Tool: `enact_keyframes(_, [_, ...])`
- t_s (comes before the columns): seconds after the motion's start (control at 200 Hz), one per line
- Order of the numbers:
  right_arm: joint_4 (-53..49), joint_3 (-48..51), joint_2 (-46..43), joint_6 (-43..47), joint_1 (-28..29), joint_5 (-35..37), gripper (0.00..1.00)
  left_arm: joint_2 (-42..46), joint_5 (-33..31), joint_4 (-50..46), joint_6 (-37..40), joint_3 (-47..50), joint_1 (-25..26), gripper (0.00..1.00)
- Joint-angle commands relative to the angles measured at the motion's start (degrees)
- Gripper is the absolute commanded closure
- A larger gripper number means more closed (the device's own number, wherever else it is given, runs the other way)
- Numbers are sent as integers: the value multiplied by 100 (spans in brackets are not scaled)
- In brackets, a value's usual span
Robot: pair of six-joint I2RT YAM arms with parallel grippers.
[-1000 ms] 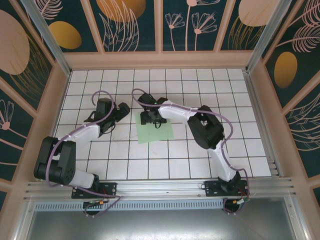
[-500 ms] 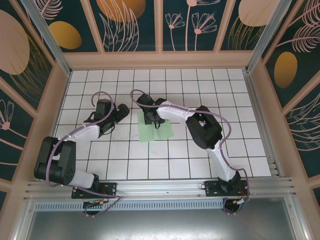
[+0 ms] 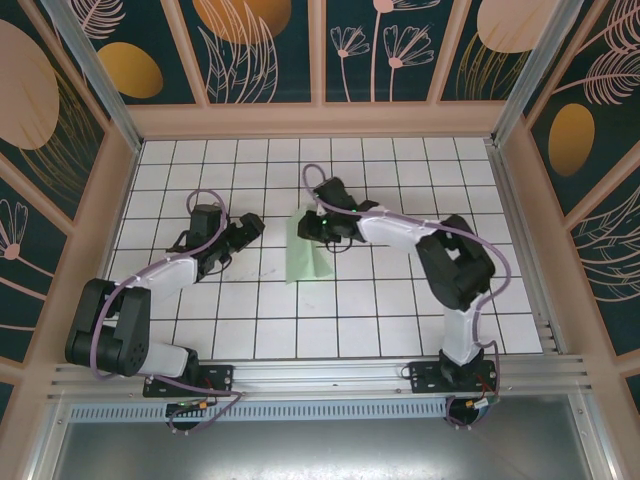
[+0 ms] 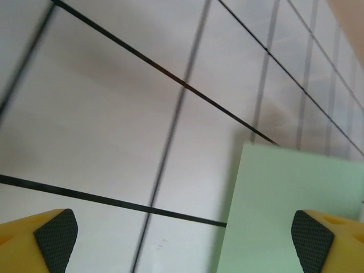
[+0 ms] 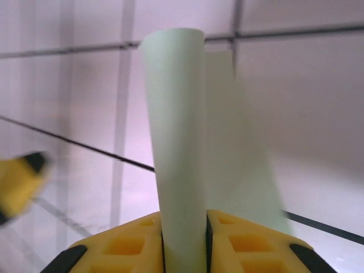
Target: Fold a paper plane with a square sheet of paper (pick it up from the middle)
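Note:
The square sheet of paper (image 3: 305, 252) is pale mint green and lies mid-table, with its middle pulled up off the tiles. My right gripper (image 3: 320, 226) is shut on that raised part. In the right wrist view the paper (image 5: 176, 131) stands between the yellow fingers (image 5: 239, 239) as a rounded, doubled-over loop, pinched at my right gripper (image 5: 185, 247). My left gripper (image 3: 254, 228) is open, low over the tiles just left of the sheet. In the left wrist view the sheet's left edge (image 4: 284, 210) lies flat beside the right fingertip, and nothing is between my left gripper's (image 4: 182, 233) pads (image 4: 54, 230).
White tiles with black grid lines (image 3: 400, 320) cover the table, boxed in by a pale wooden frame (image 3: 320, 120) and patterned walls. A metal rail (image 3: 320, 375) runs along the near edge by the arm bases. My left gripper's yellow finger (image 5: 20, 182) shows blurred in the right wrist view.
My right gripper has shut on the middle of the sheet and risen, lifting it into a loop. The sheet looks narrower from above. The left gripper has barely shifted.

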State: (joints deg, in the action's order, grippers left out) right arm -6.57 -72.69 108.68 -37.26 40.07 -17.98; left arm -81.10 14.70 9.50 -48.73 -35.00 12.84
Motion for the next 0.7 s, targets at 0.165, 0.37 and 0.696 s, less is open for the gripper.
enact_keyframes(0.165, [2534, 1141, -491, -1004, -573, -2107, 73, 229, 1622, 1438, -341, 324, -41, 3])
enact_keyframes(0.37, [2754, 1493, -288, -1089, -777, -2275, 70, -23, 2346, 2389, -779, 561, -43, 8])
enact_keyframes(0.696, [3632, 1868, -100, -1634, -842, -2748, 68, -760, 3044, 3059, -979, 571, 90, 27])
